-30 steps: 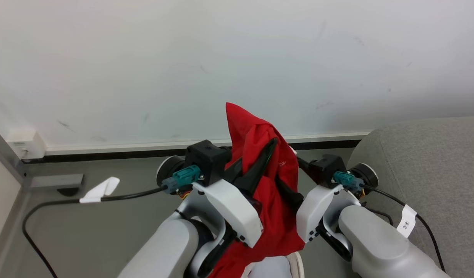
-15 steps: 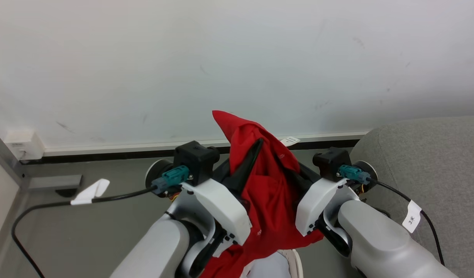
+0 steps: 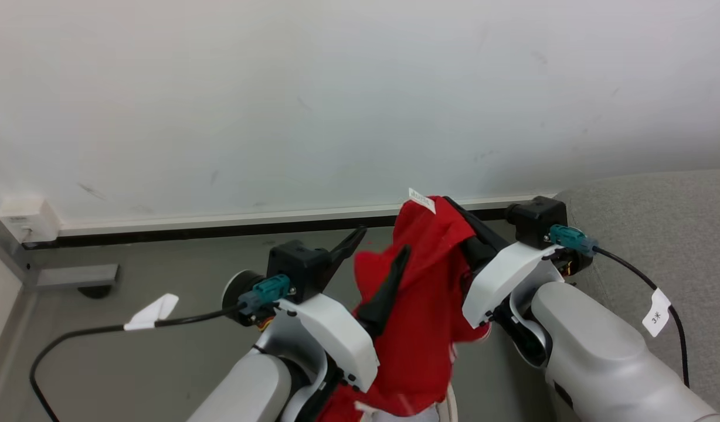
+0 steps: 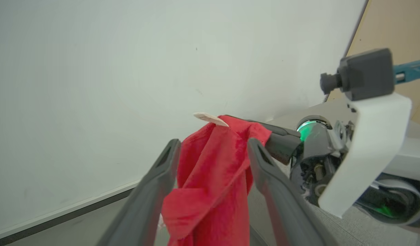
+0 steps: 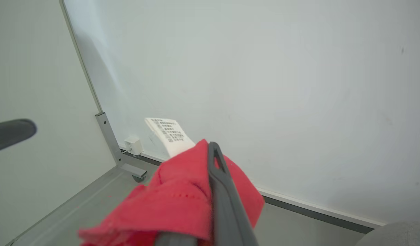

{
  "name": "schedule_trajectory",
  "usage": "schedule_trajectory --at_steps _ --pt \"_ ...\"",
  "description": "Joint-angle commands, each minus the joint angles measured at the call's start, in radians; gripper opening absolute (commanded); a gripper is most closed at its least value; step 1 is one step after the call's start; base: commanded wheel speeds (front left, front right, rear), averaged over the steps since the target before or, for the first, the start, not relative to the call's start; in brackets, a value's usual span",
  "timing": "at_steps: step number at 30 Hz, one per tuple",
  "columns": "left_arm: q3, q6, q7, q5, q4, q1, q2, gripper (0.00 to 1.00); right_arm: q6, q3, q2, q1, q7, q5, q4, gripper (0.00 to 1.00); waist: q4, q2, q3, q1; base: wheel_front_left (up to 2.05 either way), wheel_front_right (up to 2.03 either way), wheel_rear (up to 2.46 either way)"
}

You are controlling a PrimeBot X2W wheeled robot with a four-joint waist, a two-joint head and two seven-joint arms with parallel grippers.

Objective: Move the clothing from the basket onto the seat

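Observation:
A bright red garment (image 3: 421, 316) with a white care label (image 3: 422, 200) hangs from my right gripper (image 3: 454, 206), which is shut on its top edge. In the right wrist view the red cloth (image 5: 175, 201) bunches against that gripper's dark finger (image 5: 217, 181). My left gripper (image 3: 376, 253) stands open beside the garment, its right finger (image 3: 390, 281) lying against the cloth. In the left wrist view the cloth (image 4: 213, 177) hangs between its spread fingers. A sliver of the basket's pale rim (image 3: 450, 403) peeks out under the garment. The grey seat (image 3: 665, 234) is at the right.
A white wall panel (image 3: 336, 105) with a dark base strip stands ahead, over a grey floor (image 3: 131, 363). A metal post foot (image 3: 72, 274) and a small white box (image 3: 21, 212) are at the left. Black cables trail from both wrists.
My left gripper has opened and let go of the red garment. My right gripper has shut on it and carried its top up and to the right, toward the seat.

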Motion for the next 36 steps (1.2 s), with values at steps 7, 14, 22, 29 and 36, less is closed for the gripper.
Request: schedule_trajectory --at_steps 7,14,22,29,36 --pt "-0.008 0.004 -0.015 -0.003 0.016 0.019 0.005 1.0 -0.002 -0.062 -0.033 0.001 -0.005 -0.032 -0.036 0.0 -0.014 -0.0001 0.0 0.0 0.0 0.0 0.0" --pt "-0.014 0.008 -0.023 -0.001 0.026 0.022 0.005 1.0 -0.002 -0.107 -0.056 0.005 -0.005 -0.059 -0.065 0.0 -0.046 -0.0001 0.005 0.0 0.0 0.0 0.0" --pt "-0.022 0.008 -0.042 -0.005 0.036 0.029 0.005 1.0 -0.002 -0.141 -0.094 0.014 -0.005 -0.088 -0.112 0.0 -0.102 -0.0001 0.009 0.0 0.0 0.0 0.0" --pt "-0.031 0.008 -0.057 -0.01 0.041 0.033 -0.002 1.0 -0.002 -0.159 -0.126 0.029 -0.005 -0.106 -0.164 0.0 -0.167 -0.0001 0.014 0.0 0.0 0.0 0.0" --pt "-0.04 0.009 -0.073 -0.012 0.049 0.02 -0.015 1.0 -0.002 -0.182 -0.163 0.027 -0.005 -0.119 -0.218 0.0 -0.241 -0.0001 0.029 0.0 0.0 0.0 0.0"
